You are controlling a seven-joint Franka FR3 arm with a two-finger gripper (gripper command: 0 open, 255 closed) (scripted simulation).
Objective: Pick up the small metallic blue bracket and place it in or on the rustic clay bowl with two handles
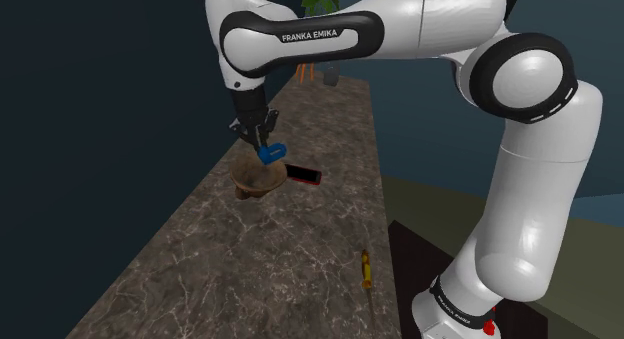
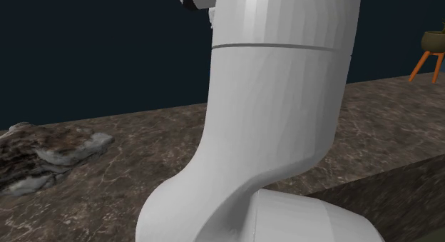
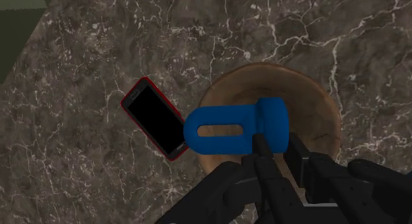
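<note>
Jaws gripping one blue bracket (image 3: pixel 271 123), one bowl (image 3: pixel 317 117) beneath, one red phone (image 3: pixel 155 120) beside

1 brkt (image 3: pixel 234 127), 1 bowl (image 3: pixel 315 90), 1 phone (image 3: pixel 155 117)

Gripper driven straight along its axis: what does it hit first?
Likely the brown bowl: the gripper, shut on the blue bracket, points down into it. The bracket would probably touch first; depth is unclear.

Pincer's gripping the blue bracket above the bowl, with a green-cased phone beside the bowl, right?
The phone has a red case, not green; the wrist view shows it. The pincer does grip the blue bracket above the bowl.
</note>
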